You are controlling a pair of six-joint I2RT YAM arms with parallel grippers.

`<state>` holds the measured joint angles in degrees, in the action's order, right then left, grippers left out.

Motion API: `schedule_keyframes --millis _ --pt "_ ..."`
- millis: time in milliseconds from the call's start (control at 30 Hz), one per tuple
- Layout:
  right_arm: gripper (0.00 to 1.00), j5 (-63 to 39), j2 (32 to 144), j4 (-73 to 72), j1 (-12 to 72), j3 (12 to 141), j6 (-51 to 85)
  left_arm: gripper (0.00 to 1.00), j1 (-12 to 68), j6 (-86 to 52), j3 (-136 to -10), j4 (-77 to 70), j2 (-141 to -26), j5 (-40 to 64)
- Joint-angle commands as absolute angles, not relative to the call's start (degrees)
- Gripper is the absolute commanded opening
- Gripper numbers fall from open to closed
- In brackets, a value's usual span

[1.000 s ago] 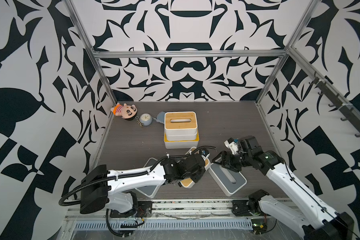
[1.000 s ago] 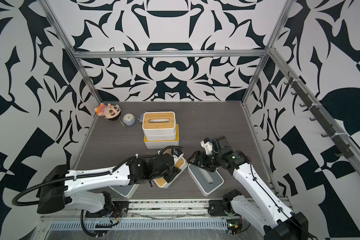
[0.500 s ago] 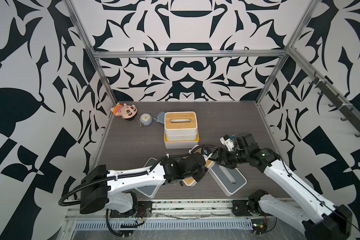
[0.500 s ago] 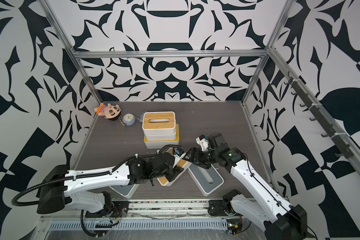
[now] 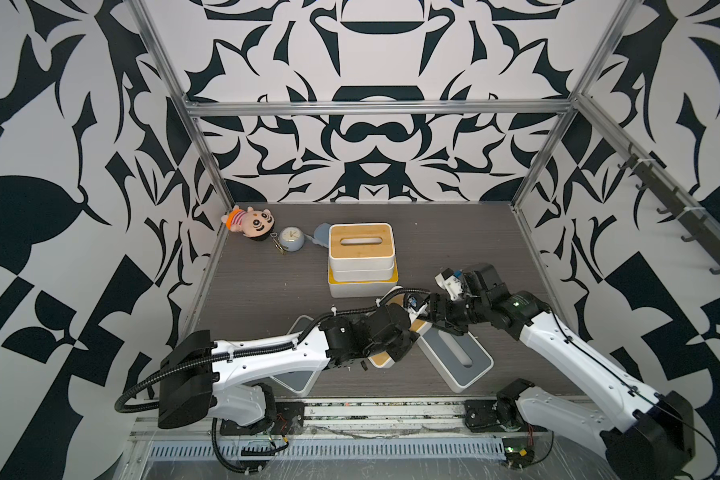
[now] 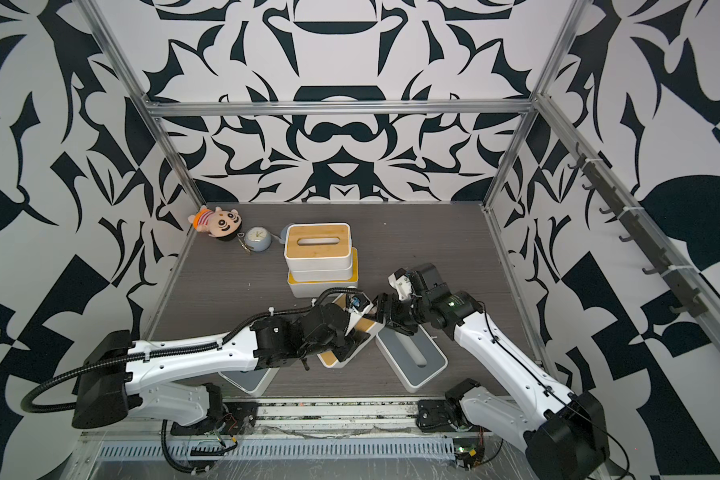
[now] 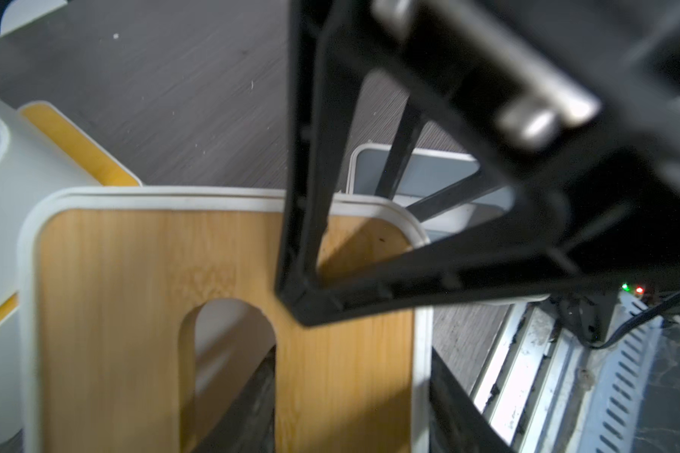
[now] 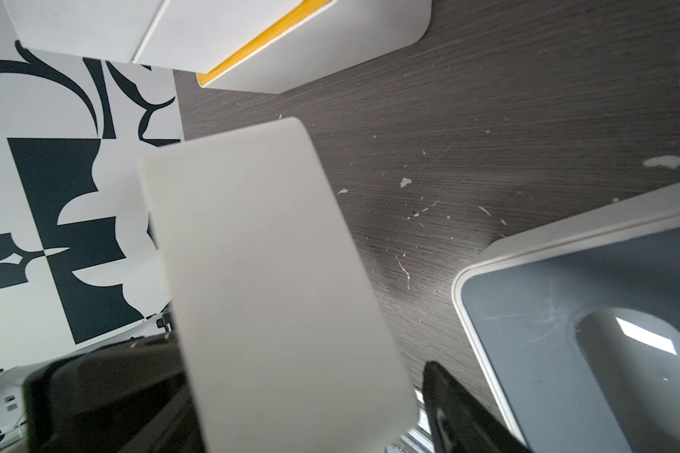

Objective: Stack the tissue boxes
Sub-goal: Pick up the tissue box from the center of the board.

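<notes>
Just below the middle of both top views, the left gripper is clamped on the front bamboo-lidded box. In the left wrist view one finger shows dark inside the lid's slot and the other sits outside the white rim, with the strip of lid between them. The right gripper reaches in from the right of the frame to the same box's far end. Its jaws stand wide apart, and in the right wrist view the box's white wall fills the space between them, with one finger just beside it across a thin sliver of gap. Whether that box rests on the counter or is lifted off it I cannot tell. Near its right side lies a grey-lidded box, turned at an angle, and a second grey-lidded box shows partly under the left arm at lower centre. Above them in the frame the yellow-lidded box carries two bamboo-lidded boxes stacked on it. A plush doll, a small clock and a blue-grey pouch lie by the upper left corner of the counter.
</notes>
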<state>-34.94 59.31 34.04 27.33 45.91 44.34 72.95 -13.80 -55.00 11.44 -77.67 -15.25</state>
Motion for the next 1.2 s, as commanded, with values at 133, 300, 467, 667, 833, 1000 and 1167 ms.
schedule_keyframes --millis 133,300,467,667,833,1000,1167 --pt "0.84 -31.9 58.0 35.4 27.6 48.4 42.8 0.23 73.2 -11.6 -55.7 4.6 -74.9 -15.6" --pt "0.78 -39.5 57.6 24.4 27.6 44.5 49.4 0.22 73.2 -11.5 -56.1 1.0 -75.8 -14.0" --pt "0.69 -37.9 55.6 24.7 27.4 44.7 48.8 0.22 73.2 -11.4 -55.5 0.6 -76.1 -14.6" --pt "0.52 -35.4 54.3 27.3 27.3 45.6 47.3 0.24 73.2 -11.2 -55.3 1.1 -75.5 -15.2" --pt "0.4 -34.8 53.5 26.3 27.3 46.8 48.1 0.3 73.1 -10.9 -56.1 2.4 -75.4 -15.4" --pt "0.37 -33.7 52.8 27.6 27.2 48.9 47.7 0.48 73.2 -10.9 -56.3 3.2 -74.8 -16.2" --pt "0.35 -31.7 51.1 29.8 27.2 51.1 47.5 0.61 73.2 -11.6 -58.4 8.1 -73.5 -16.5"
